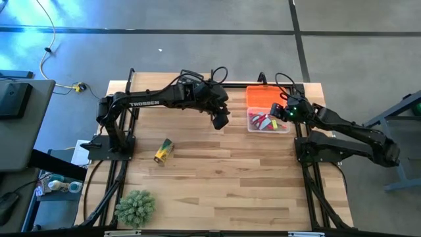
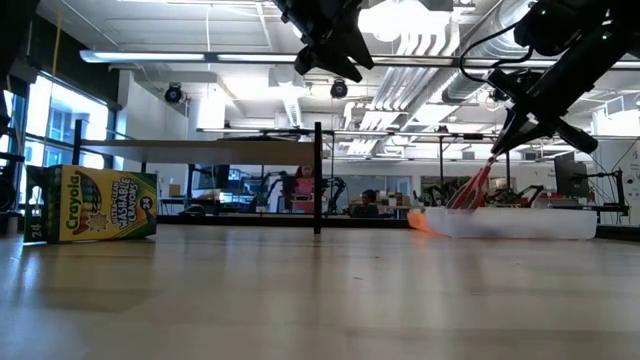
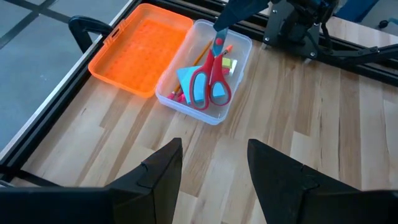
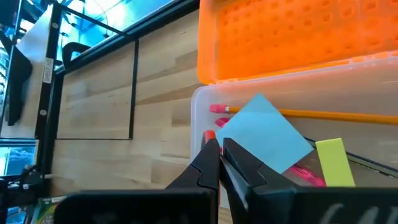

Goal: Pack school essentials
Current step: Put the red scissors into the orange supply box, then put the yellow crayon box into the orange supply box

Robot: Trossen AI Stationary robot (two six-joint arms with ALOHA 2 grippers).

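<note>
You are looking down on a wooden table (image 1: 217, 178) sitting on a grey floor, and a big bright room with pipes on the ceiling is showing behind it.

Far to the left of your left gripper, a spiky green plant (image 1: 135, 206) is sitting near the table's front edge. A crayon box (image 1: 163, 151) is lying closer, still well to the left of that gripper.

Your left gripper (image 1: 220, 119) is hanging above the table with its fingers (image 3: 163, 171) partly apart, and it is holding nothing. Just to its right, the clear box (image 1: 268, 122) is sitting with its orange lid (image 1: 264, 96) lying open behind it.

Your right gripper (image 1: 279, 113) is hanging above the clear box. Its fingers are pressing tight on the blades of the red-handled scissors (image 3: 210, 79), and the handles are hanging down into the box. Under the scissors, a blue square note pad (image 4: 263, 132) is lying. Beside the pad, you are seeing a tiny yellow block (image 4: 334, 162), a pencil (image 4: 323, 114) and a pink pen (image 4: 305, 174), all inside the box.
</note>
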